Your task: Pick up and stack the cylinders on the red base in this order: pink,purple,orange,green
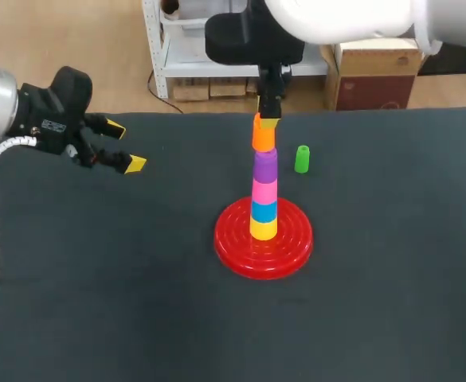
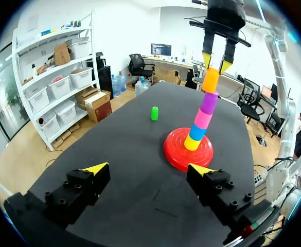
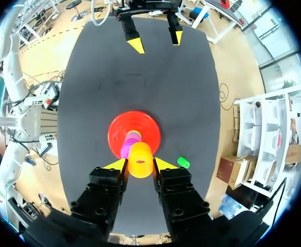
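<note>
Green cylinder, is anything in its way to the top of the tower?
Yes. The right end effector grips the orange cylinder up top, covering that spot. Nothing else lies between the green cylinder and the red base.

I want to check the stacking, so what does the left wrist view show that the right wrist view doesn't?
Only left wrist: a side-on look at the yellow piece and blue piece under the cylinders. Only right wrist: the orange cylinder top-down, clamped between the right tool fingers. Both: red base, green cylinder, pink cylinder, purple cylinder, open left tool.
</note>
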### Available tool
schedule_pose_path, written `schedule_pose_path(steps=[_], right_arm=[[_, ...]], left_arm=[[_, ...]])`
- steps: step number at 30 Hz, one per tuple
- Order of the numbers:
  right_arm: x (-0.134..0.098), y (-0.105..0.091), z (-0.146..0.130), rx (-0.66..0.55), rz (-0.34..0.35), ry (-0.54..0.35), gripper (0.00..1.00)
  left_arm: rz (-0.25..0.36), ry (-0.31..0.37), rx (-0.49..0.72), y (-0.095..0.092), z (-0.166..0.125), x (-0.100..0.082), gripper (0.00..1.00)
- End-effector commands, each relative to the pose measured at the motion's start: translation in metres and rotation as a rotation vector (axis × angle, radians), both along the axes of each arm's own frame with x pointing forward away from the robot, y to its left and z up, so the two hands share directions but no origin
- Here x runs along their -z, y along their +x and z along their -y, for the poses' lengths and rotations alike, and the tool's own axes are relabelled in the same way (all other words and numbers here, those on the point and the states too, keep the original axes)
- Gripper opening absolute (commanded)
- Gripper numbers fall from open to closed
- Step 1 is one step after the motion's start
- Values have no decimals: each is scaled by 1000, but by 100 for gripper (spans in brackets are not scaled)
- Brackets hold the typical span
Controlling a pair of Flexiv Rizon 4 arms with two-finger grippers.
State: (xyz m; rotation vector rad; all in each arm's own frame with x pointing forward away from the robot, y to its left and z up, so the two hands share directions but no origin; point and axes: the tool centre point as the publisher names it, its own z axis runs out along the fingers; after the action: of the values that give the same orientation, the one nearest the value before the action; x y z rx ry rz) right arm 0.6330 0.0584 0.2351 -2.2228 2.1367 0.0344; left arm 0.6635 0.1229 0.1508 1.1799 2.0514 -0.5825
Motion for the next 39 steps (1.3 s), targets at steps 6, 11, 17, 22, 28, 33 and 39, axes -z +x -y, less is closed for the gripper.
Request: schedule_pose_path(steps=[6, 11, 17, 22, 28, 33, 39], right_arm=[[-5, 2, 0, -3, -27, 14, 0], [-9, -3, -1, -16, -30, 8, 0], [-4, -7, 2, -10, -39, -4, 0], [8, -7, 5, 6, -50, -19, 0], [11, -4, 5, 19, -52, -14, 0], [21, -3, 2, 21, -70, -5, 0], [32, -6, 4, 44, -93, 2, 0]], left_arm=[[-1, 1, 1, 1, 0, 1, 100], [-1, 1, 1, 1, 0, 1, 100], [-1, 1, 1, 1, 0, 1, 100], [-1, 1, 1, 1, 0, 1, 100], [-1, 1, 1, 1, 0, 1, 100], [-1, 1, 1, 1, 0, 1, 100], [-1, 1, 1, 1, 0, 1, 100]])
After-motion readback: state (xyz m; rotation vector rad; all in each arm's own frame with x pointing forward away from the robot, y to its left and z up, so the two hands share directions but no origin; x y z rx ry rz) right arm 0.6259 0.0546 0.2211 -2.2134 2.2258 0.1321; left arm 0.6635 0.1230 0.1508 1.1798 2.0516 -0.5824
